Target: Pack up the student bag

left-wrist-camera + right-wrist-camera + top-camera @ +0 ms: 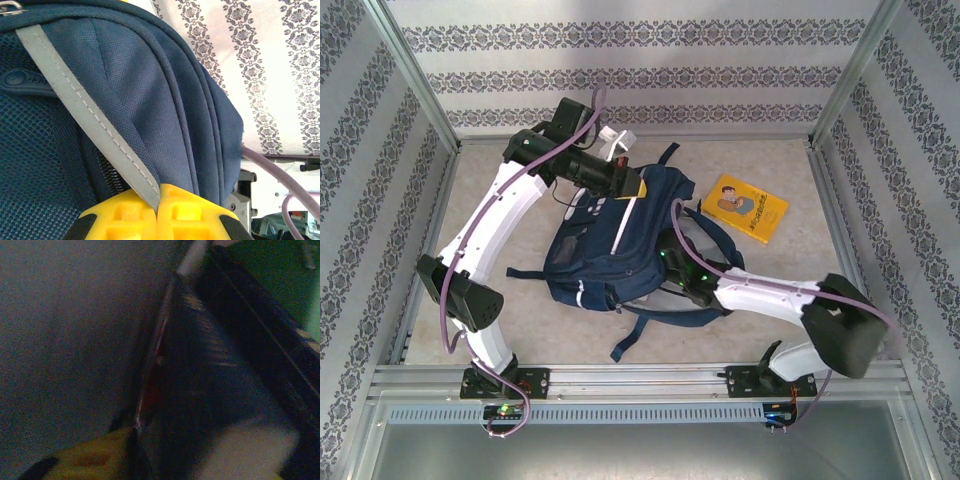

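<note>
At the right side of the student bag (605, 240), the right gripper (678, 268) reaches into the bag's open mouth. Its wrist view is dark and blurred, with one yellow finger (85, 457) beside a thin edge, but its jaws are apart. The bag lies in the middle of the table (790, 265). At the bag's far end the left gripper (158, 209) pinches a grey strip (85, 115) of the bag, jaws tight together. Beyond the bag's right side, near it, lies a yellow book (748, 205).
</note>
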Controlling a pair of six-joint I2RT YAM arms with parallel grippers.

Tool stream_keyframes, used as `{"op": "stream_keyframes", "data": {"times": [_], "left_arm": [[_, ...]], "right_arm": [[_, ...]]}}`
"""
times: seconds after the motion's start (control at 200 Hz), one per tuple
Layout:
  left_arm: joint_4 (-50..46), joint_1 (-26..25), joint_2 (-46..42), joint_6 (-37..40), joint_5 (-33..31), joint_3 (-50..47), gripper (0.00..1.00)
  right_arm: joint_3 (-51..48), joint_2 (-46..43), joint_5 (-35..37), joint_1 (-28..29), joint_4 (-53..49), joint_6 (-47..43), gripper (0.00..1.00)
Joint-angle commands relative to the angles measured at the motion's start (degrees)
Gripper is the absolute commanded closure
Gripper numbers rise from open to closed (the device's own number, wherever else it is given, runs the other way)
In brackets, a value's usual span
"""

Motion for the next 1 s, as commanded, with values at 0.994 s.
{"op": "stream_keyframes", "data": {"times": [0.994], "left_arm": [[15.3, 6.3, -13.9, -8.3, -28.2, -26.9, 1.0]], "right_arm": [[-13.1, -51.5, 25.4, -0.1, -34.1, -13.4, 0.16]]}}
